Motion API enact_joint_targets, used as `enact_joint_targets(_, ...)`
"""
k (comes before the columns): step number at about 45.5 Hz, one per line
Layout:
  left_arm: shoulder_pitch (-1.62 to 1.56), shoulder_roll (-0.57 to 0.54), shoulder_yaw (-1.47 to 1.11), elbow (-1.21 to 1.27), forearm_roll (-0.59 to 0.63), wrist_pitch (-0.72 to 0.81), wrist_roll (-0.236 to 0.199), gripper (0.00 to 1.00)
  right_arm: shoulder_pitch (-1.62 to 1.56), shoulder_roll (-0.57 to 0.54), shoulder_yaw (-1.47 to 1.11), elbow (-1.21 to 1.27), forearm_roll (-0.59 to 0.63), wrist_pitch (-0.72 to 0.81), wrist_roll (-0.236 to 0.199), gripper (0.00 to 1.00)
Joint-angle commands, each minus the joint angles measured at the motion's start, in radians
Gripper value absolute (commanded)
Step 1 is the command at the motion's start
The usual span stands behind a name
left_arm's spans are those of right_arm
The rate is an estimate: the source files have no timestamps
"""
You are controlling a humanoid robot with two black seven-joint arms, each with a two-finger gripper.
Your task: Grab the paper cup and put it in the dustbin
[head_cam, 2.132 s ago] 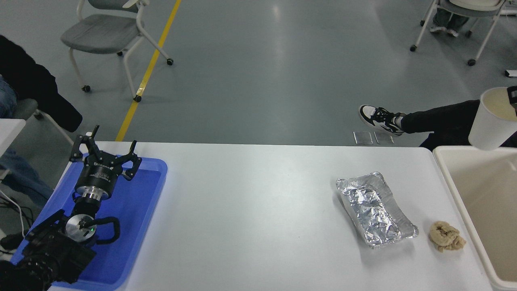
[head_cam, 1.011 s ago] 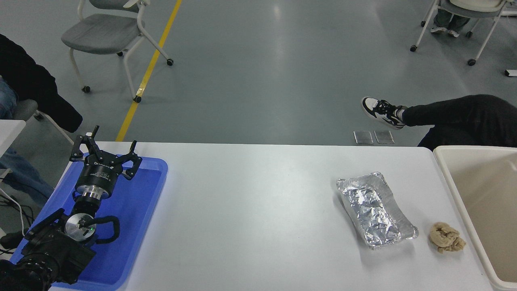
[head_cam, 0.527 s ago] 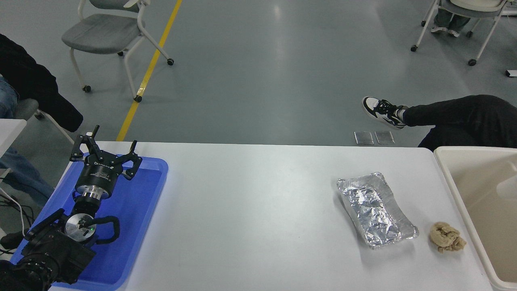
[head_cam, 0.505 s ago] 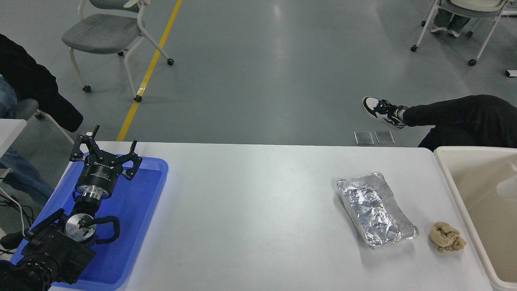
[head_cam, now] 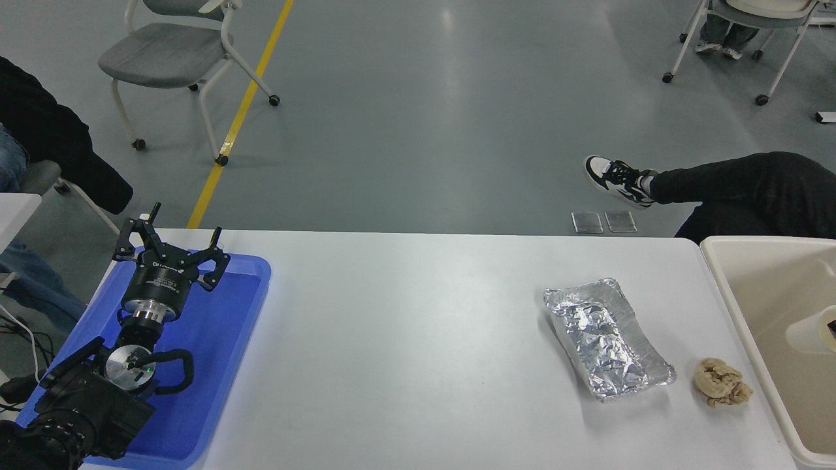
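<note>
The left gripper (head_cam: 171, 245) is parked over the blue tray (head_cam: 225, 339) with fingers (head_cam: 219, 236) spread wide, holding nothing. Far to their right on the tabletop (head_cam: 405, 339) lie a beige crumpled wad (head_cam: 722, 383) and a foil tray (head_cam: 607, 338). Beyond these, the paper cup (head_cam: 810, 330) sits inside the dustbin (head_cam: 738, 307), cut off by the frame edge. A dark sliver touches the cup; it cannot be identified.

I had only the head view, set high on my side of the surface (head_cam: 418, 339) and facing forward and down. It stood far enough back to take in most of the white top, with grey floor (head_cam: 424, 111) and a chair (head_cam: 176, 52) filling the upper frame.
</note>
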State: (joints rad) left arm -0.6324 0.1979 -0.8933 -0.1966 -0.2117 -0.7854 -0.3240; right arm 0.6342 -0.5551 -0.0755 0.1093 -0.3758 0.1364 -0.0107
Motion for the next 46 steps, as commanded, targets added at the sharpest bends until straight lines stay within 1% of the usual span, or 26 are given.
enact_joint_targets(1, 0.000, 0.000, 0.001, 0.002, 0.000, 0.000, 0.000, 1.00, 0.001, 0.000, 0.003, 0.007, 0.006, 0.006, 0.006, 1.00)
enact_joint_targets(12, 0.000, 0.000, -0.001, 0.002, 0.000, 0.000, 0.000, 1.00, 0.015, 0.006, 0.000, 0.021, 0.008, 0.009, 0.006, 1.00)
enact_joint_targets(17, -0.001, 0.000, 0.001, 0.002, 0.000, 0.000, 0.000, 1.00, 0.050, 0.000, -0.004, 0.087, -0.006, 0.012, 0.005, 1.00)
enact_joint_targets(21, -0.001, 0.000, 0.001, -0.001, 0.000, 0.000, 0.000, 1.00, 0.099, -0.034, -0.020, 0.174, -0.018, 0.012, 0.003, 1.00)
enact_joint_targets(32, -0.001, -0.002, 0.001, -0.001, 0.000, 0.000, 0.002, 1.00, 0.332, -0.169, -0.251, 0.490, -0.061, 0.012, -0.003, 1.00)
enact_joint_targets(37, -0.003, -0.002, 0.001, -0.001, 0.000, 0.000, 0.002, 1.00, 0.470, -0.227, -0.354, 0.650, -0.115, 0.017, -0.006, 1.00)
enact_joint_targets(41, -0.003, -0.003, 0.001, -0.001, 0.000, 0.000, 0.002, 1.00, 0.588, -0.249, -0.446, 0.757, -0.181, 0.018, -0.006, 1.00)
enact_joint_targets(46, -0.003, -0.003, 0.001, -0.001, 0.000, 0.000, 0.002, 1.00, 0.757, -0.253, -0.611, 0.897, -0.229, 0.037, -0.005, 1.00)
